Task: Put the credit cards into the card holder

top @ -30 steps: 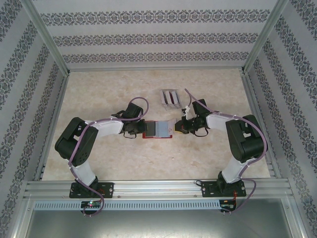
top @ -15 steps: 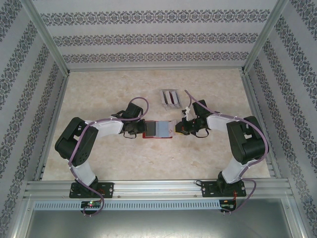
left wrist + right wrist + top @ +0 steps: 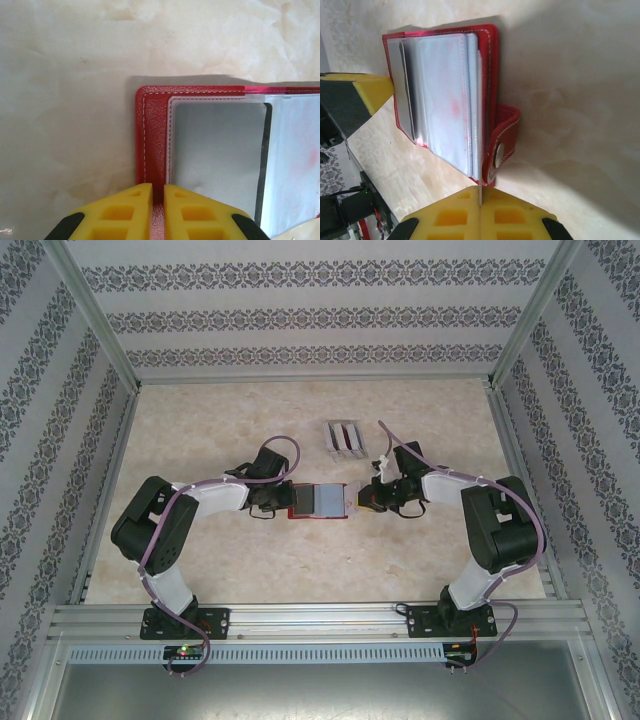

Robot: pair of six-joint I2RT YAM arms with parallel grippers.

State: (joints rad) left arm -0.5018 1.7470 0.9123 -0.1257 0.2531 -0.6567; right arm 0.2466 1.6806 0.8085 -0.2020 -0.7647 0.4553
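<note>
The card holder (image 3: pixel 318 501), a red wallet, lies open on the table with its clear and grey pockets facing up. My left gripper (image 3: pixel 284 499) is slightly open at its left cover; in the left wrist view the yellow fingers (image 3: pixel 125 210) stand slightly apart at the red leather edge of the card holder (image 3: pixel 152 135). My right gripper (image 3: pixel 361 497) is shut on a thin credit card (image 3: pixel 480 192), seen edge-on. The card stands upright along the pockets, beside the snap tab (image 3: pixel 504 142) of the card holder (image 3: pixel 445 85). I cannot tell its colour.
A light grey slotted stand (image 3: pixel 344 438) sits behind the wallet with a few cards upright in it. Metal frame rails (image 3: pixel 300 618) border the near edge, and patterned walls close in the sides. The left gripper's yellow finger (image 3: pixel 370 90) shows at the wallet's far end.
My right arm has drawn slightly to the right with the card. The left arm and the wallet have stayed put.
</note>
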